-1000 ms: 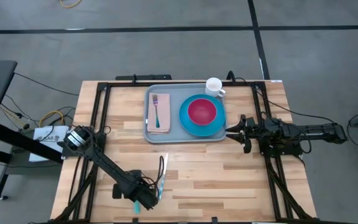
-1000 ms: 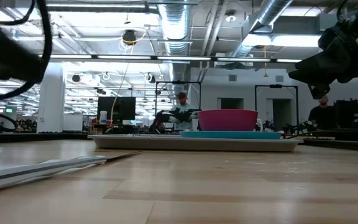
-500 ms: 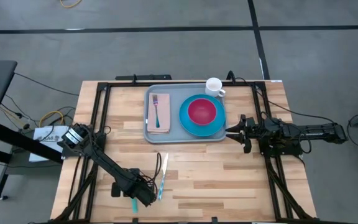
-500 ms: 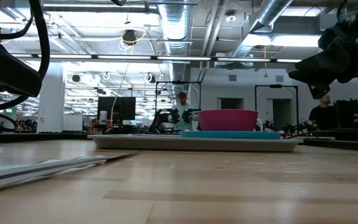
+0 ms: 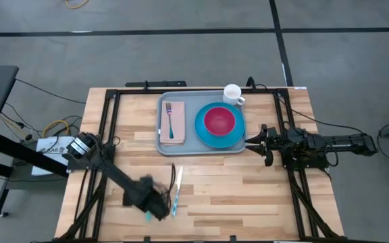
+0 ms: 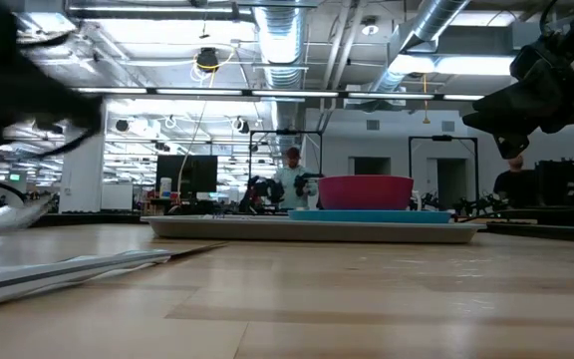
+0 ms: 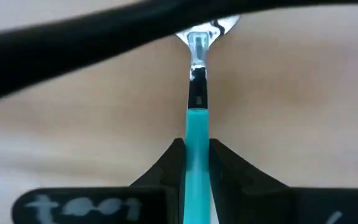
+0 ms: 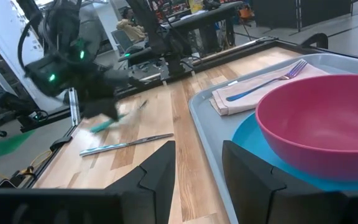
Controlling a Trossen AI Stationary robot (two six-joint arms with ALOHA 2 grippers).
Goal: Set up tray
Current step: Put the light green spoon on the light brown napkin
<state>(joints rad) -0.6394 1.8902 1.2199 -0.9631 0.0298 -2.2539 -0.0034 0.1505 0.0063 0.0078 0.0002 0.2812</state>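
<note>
Looking at the lower left of the high view, your left gripper (image 7: 196, 163) is clamped on a teal-handled spoon (image 7: 197, 118), just beside a knife (image 5: 178, 191) on the table (image 5: 215, 182). Your right gripper (image 5: 254, 143) sits with fingers apart at the tray's (image 5: 184, 146) right edge. That tray's at upper centre, carrying the blue plate (image 5: 204, 135), red bowl (image 5: 219, 121), napkin (image 5: 173, 134) and fork (image 5: 169, 115).

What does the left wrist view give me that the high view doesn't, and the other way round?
Left wrist only: the left tool is shut on a teal-handled utensil, pinched between its fingers. High only: the tray with fork on napkin, bowl on plate, cup, knife, and the right tool beside the tray. Both: the wooden table.
</note>
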